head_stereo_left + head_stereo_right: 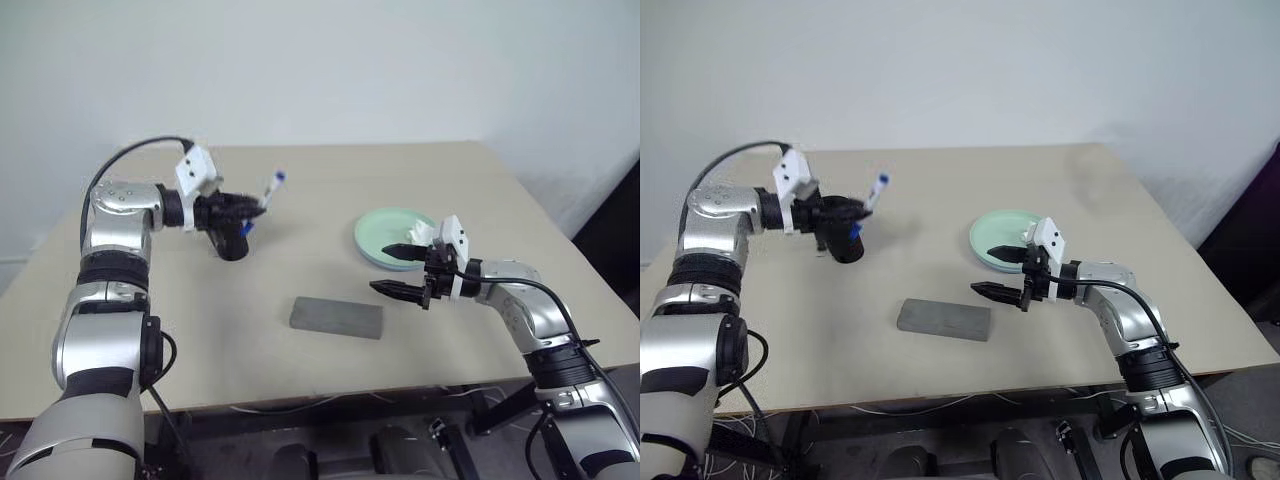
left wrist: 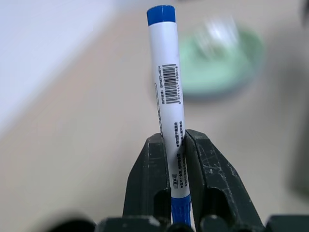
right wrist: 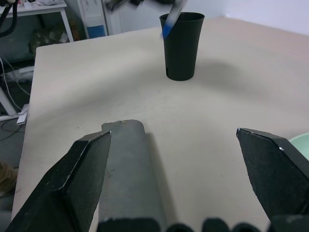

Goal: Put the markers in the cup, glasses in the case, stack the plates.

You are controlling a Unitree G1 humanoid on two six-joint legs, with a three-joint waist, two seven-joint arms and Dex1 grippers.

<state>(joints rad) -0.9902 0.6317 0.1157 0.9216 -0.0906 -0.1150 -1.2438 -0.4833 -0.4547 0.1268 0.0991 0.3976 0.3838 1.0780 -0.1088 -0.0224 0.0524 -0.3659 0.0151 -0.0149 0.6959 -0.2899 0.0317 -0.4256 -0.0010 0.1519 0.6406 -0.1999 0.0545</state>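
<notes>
left pincer (image 2: pixel 175 159) clamped on white marker (image 2: pixel 168 96) above black cup (image 1: pixel 845 245) | right pincer (image 1: pixel 400 270) wide apart, holds nothing | grey case (image 1: pixel 337 317) near table's (image 1: pixel 480 190) front edge

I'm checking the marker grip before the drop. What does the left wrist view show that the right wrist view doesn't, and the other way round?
Left wrist view alone: the left gripper shut on the white marker low on its body, the barcode label readable, the blue cap at the far end, and the mint green plate behind.

Right wrist view alone: the right gripper open wide, the grey case on the table between its fingers, and the black cup standing upright.

Both: the marker, a blur at the cup's rim in the right wrist view, and the beige table.
</notes>
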